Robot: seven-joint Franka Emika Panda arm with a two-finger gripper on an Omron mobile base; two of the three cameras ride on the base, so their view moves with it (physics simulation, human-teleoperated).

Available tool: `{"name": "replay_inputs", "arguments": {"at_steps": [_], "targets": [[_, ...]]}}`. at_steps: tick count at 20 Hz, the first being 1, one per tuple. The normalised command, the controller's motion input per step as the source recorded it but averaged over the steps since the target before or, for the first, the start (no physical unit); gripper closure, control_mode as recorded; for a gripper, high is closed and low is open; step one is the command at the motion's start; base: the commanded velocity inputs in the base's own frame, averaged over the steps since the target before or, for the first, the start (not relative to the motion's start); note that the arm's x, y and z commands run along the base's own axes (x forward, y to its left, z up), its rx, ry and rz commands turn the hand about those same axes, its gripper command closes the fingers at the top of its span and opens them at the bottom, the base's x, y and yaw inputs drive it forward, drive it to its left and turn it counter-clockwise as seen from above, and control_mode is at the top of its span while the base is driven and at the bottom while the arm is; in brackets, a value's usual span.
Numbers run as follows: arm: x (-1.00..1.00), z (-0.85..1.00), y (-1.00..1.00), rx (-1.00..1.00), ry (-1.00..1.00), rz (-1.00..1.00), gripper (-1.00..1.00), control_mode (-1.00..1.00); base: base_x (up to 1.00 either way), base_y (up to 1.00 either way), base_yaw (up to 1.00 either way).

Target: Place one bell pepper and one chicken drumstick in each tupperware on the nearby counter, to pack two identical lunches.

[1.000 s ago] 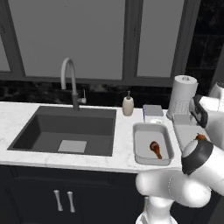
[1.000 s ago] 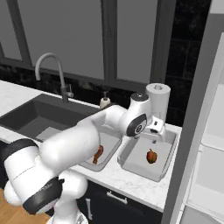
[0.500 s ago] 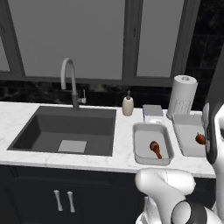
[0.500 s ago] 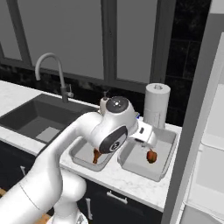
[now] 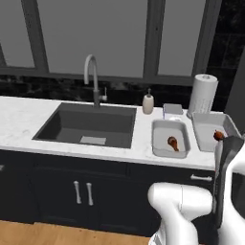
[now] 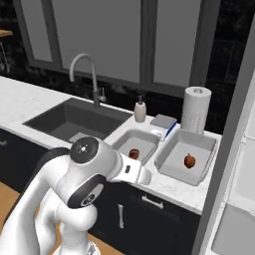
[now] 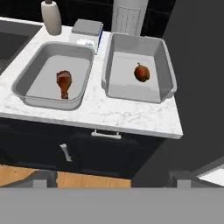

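Note:
Two light grey tupperware tubs stand side by side on the white counter (image 7: 131, 116). The left tupperware (image 7: 26, 97) (image 5: 160, 127) (image 6: 149, 137) holds a reddish-brown chicken drumstick (image 7: 64, 84) (image 5: 172, 142) (image 6: 133, 154). In the right tupperware (image 7: 170, 81) (image 5: 203, 119) (image 6: 172, 164) lies a dark red bell pepper (image 7: 141, 72) (image 5: 218, 135) (image 6: 189, 160). My gripper (image 7: 113, 178) hangs open in front of the counter's edge, pulled back from both tubs, with nothing between its fingers.
A dark sink (image 5: 86, 124) with a curved faucet (image 5: 92, 76) sits left of the tubs. Behind them stand a soap bottle (image 5: 148, 103), a small flat box (image 5: 172, 110) and a paper towel roll (image 5: 202, 95). A tall dark panel (image 7: 197, 65) bounds the counter's right end.
The arm has swung back from above the right tupperware to in front of the counter's edge. The whole picture has shifted a little, so the base has moved. Food has stayed put.

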Motion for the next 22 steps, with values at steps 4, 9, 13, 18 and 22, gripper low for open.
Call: {"name": "replay_inputs", "arguments": {"at_steps": [4, 9, 13, 18, 22], "targets": [[0.00, 0.00, 0.00, 0.00, 0.00, 0.00, -1.00, 1.00, -1.00, -0.31, 0.13], [0.00, 0.00, 0.00, 0.00, 0.00, 0.00, -1.00, 1.00, -0.99, -0.60, 0.04], [0.00, 0.00, 0.00, 0.00, 0.00, 0.00, -1.00, 1.00, -0.51, -1.00, 0.00], [0.00, 0.00, 0.00, 0.00, 0.00, 0.00, -1.00, 1.00, 0.16, -0.97, 0.00], [0.00, 0.00, 0.00, 0.00, 0.00, 0.00, -1.00, 1.00, 0.41, -0.51, 0.03]]}}
